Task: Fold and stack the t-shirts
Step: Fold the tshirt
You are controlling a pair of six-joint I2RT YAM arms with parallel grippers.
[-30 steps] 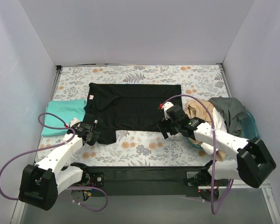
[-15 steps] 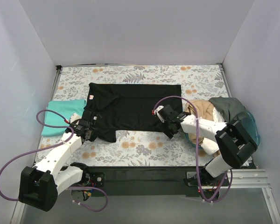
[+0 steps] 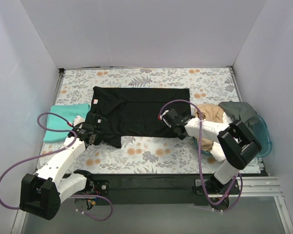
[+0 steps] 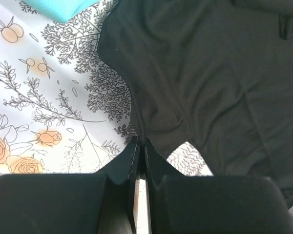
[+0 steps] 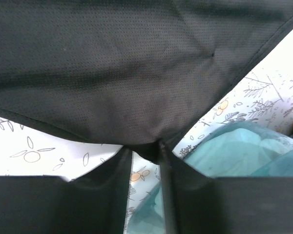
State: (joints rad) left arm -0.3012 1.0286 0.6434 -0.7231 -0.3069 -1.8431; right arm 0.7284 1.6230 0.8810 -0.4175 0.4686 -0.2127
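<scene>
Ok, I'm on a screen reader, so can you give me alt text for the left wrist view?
The left gripper is shut on the edge of a black t-shirt that lies spread over a flower-print tablecloth. A corner of a teal t-shirt shows at the top left.

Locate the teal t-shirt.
The teal t-shirt lies at the left edge of the top view, just left of the black t-shirt.
</scene>
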